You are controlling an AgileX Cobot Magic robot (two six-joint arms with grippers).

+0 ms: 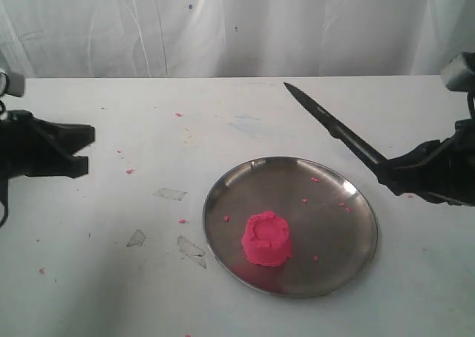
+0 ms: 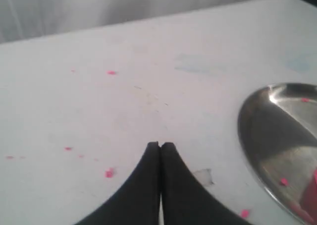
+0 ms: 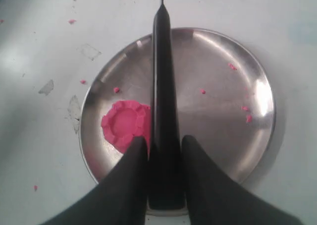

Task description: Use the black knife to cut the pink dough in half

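The pink dough (image 1: 266, 239) is a single castle-shaped lump with a notched rim, standing in the near part of the round steel plate (image 1: 334, 203). My right gripper (image 1: 390, 170) is shut on the handle of the black knife (image 1: 330, 123), held in the air above the plate's right rim with the blade pointing up and away to the left. In the right wrist view the black knife (image 3: 163, 86) runs out from between the fingers (image 3: 134, 155), with the pink dough (image 3: 125, 123) below it to one side. My left gripper (image 1: 87, 150) hovers at the left, shut and empty.
Tiny pink crumbs (image 1: 130, 171) dot the white table and the plate. Scraps of clear tape (image 1: 191, 249) lie left of the plate. A white curtain hangs behind the table's far edge. The plate's rim (image 2: 247, 136) shows beside my left gripper (image 2: 160, 145) in the left wrist view.
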